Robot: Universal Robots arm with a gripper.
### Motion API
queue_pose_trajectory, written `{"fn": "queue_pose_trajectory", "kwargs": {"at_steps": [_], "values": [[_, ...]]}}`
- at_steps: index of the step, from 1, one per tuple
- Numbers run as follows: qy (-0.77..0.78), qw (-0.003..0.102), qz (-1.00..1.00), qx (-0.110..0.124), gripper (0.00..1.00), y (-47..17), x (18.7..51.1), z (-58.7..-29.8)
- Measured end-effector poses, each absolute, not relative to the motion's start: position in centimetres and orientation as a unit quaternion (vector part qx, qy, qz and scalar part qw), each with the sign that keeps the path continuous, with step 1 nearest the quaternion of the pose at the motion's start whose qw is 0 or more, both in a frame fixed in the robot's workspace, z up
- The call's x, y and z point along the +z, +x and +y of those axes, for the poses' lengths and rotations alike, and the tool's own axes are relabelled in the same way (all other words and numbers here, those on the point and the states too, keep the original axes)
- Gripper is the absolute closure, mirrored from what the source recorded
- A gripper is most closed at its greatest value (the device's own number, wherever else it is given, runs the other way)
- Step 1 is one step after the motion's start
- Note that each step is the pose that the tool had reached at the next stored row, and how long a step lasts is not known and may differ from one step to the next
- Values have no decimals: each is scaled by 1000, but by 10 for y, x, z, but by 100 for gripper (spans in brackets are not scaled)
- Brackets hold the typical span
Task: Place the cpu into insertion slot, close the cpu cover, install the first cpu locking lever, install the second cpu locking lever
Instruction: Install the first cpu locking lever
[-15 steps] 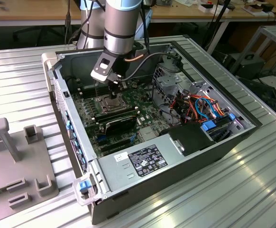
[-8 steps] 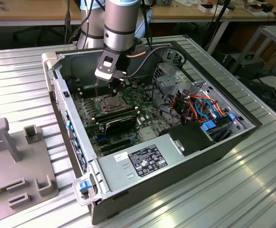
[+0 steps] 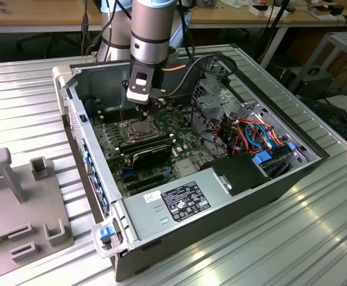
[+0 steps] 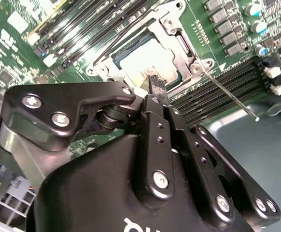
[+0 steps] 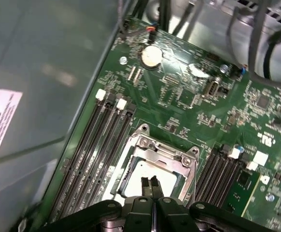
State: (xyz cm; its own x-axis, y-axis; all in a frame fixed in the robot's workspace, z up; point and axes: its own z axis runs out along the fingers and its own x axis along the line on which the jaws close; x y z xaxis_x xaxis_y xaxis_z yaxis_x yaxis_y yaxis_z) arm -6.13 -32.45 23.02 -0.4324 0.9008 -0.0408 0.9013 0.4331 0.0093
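Note:
The cpu (image 4: 145, 60) (image 5: 152, 171) lies flat in the insertion slot (image 3: 139, 128) on the green motherboard, its silver top showing. The cpu cover (image 4: 179, 46) (image 5: 155, 153) lies down around it as a silver frame. My gripper (image 3: 142, 107) (image 4: 156, 83) (image 5: 152, 183) hangs just above the chip's edge, with its two black fingers pressed together and nothing between them. One thin locking lever (image 4: 230, 94) (image 3: 121, 116) sticks up at an angle from a socket corner. A second thin rod (image 4: 119, 43) lies along the opposite side of the socket.
Black memory slots (image 4: 217, 92) (image 5: 90, 145) flank the socket on both sides. The case wall (image 5: 34, 72) rises close by. A power supply (image 3: 179, 202), a drive cage (image 3: 212, 98) and a bundle of cables (image 3: 251, 134) fill the case's other end. A grey fixture (image 3: 18, 202) sits outside.

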Motion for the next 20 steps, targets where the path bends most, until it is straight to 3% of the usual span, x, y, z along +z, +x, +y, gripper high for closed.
{"fn": "queue_pose_trajectory", "kwargs": {"at_steps": [20], "values": [[473,20,881,-6,89,-61,245,-324]]}}
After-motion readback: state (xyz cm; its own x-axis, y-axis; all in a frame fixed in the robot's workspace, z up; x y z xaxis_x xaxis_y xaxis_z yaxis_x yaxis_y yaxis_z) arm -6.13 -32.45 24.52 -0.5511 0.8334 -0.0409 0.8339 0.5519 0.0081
